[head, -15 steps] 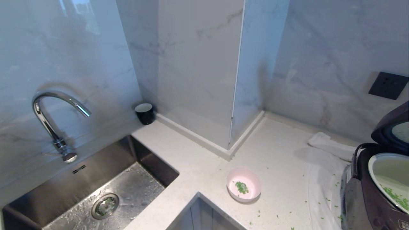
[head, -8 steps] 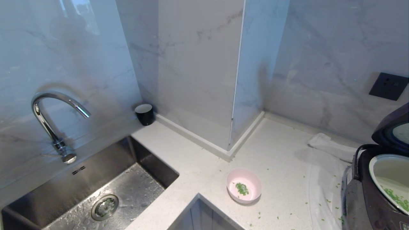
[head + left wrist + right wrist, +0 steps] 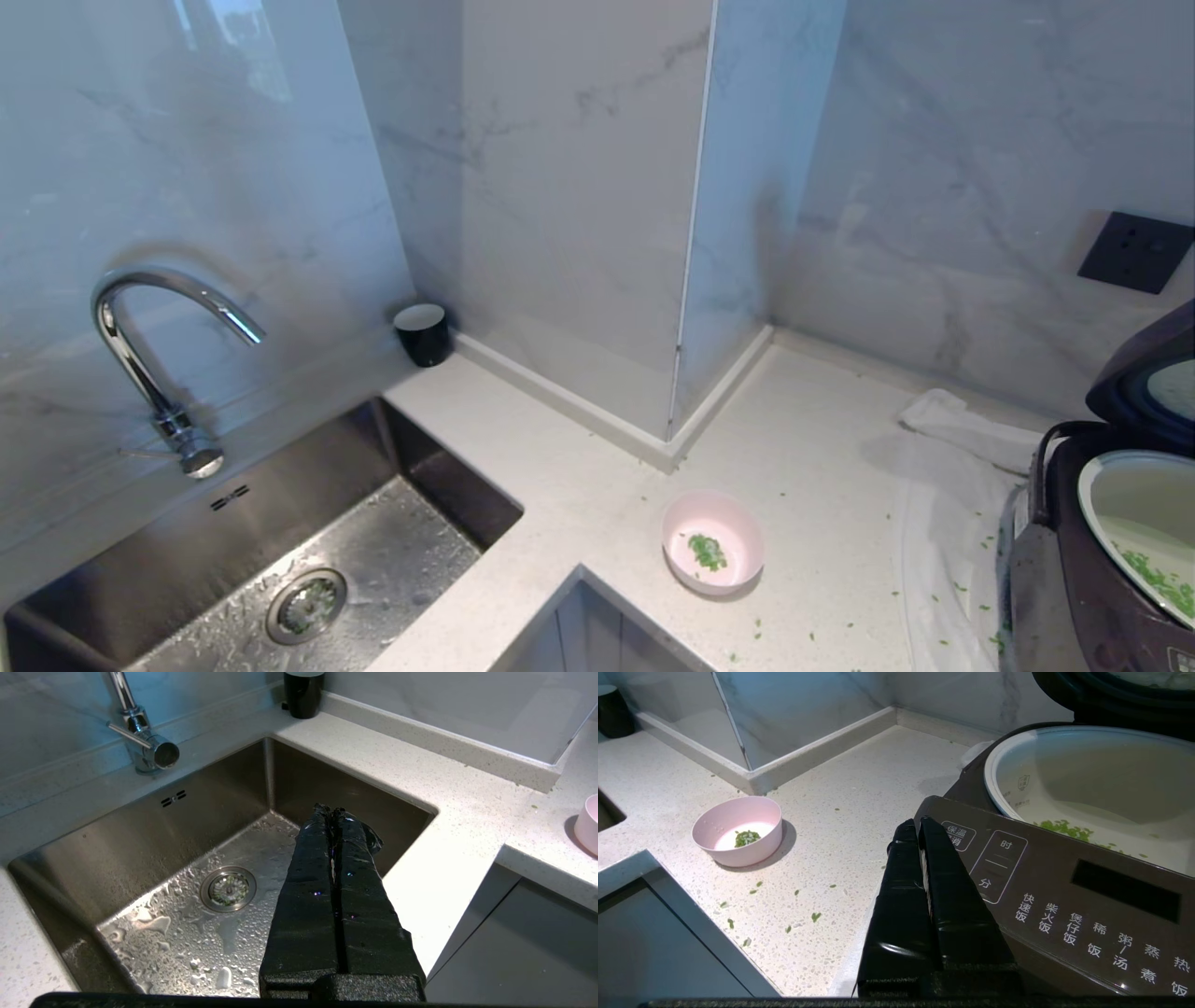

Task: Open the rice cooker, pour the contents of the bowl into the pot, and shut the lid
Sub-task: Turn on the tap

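Home kitchen: sink (image 3: pixel 280 560), faucet (image 3: pixel 154 345), rice cooker (image 3: pixel 1083 579).

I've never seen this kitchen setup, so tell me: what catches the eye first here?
The rice cooker at the counter's right edge stands with its lid up, green bits in its white pot. Left of it sits a pink bowl, green flecks scattered around; a wet steel sink fills the left.

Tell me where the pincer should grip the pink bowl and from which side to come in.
Probably the rim of the bowl, from above, one finger inside the wall and one outside. It sits upright with its mouth open. The side facing the rice cooker looks best: the right pincer is there, and the green bits lie mid-bowl, clear of the wall.
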Controlling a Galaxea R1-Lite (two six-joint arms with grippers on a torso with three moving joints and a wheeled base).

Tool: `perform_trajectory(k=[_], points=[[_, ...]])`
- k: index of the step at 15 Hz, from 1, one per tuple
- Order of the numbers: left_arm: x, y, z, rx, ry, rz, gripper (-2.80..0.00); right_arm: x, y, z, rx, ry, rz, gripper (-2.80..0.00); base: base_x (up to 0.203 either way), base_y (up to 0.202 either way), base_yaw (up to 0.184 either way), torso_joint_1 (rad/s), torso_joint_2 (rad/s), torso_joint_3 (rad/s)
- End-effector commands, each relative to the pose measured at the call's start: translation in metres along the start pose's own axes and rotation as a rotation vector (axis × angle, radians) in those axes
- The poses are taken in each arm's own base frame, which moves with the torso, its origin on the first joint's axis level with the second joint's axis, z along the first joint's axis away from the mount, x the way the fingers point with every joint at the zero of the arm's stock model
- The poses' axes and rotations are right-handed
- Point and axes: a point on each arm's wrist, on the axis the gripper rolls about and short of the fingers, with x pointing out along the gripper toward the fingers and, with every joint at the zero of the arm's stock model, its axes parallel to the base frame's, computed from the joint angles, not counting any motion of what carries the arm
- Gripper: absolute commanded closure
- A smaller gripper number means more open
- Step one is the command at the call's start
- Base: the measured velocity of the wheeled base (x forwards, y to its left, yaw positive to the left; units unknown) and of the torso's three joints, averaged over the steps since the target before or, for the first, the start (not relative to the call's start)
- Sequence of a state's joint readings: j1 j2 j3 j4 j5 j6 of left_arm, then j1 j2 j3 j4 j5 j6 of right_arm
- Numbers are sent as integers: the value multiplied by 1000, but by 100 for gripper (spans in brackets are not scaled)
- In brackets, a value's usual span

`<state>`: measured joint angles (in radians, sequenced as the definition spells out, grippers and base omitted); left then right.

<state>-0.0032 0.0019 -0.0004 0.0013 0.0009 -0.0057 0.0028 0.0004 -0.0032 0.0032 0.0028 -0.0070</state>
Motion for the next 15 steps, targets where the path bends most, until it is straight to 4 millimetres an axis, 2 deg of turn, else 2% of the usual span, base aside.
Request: perform_trajectory(k=[1,3,6,8,10,12,15], points=[[-1,0,5,4,-15,9,0,0,0,0,-2,0,1,0,0,0,0,0,0,0],[-5,1,30,5,-33,63,0,0,0,0,-2,1,1,0,0,0,0,0,0,0],[17,2,62,1,131,102,0,0,0,0,-2,0,1,0,0,0,0,0,0,0],[43,2,81,-12,246,135,0,0,0,0,-2,0,1,0,0,0,0,0,0,0],[77,6,92,-64,359,193,0,0,0,0,-2,0,1,0,0,0,0,0,0,0],[113,12,94,-144,462,270,0,0,0,0,-2,0,1,0,0,0,0,0,0,0],[158,22,88,-287,564,424,0,0,0,0,-2,0,1,0,0,0,0,0,0,0]])
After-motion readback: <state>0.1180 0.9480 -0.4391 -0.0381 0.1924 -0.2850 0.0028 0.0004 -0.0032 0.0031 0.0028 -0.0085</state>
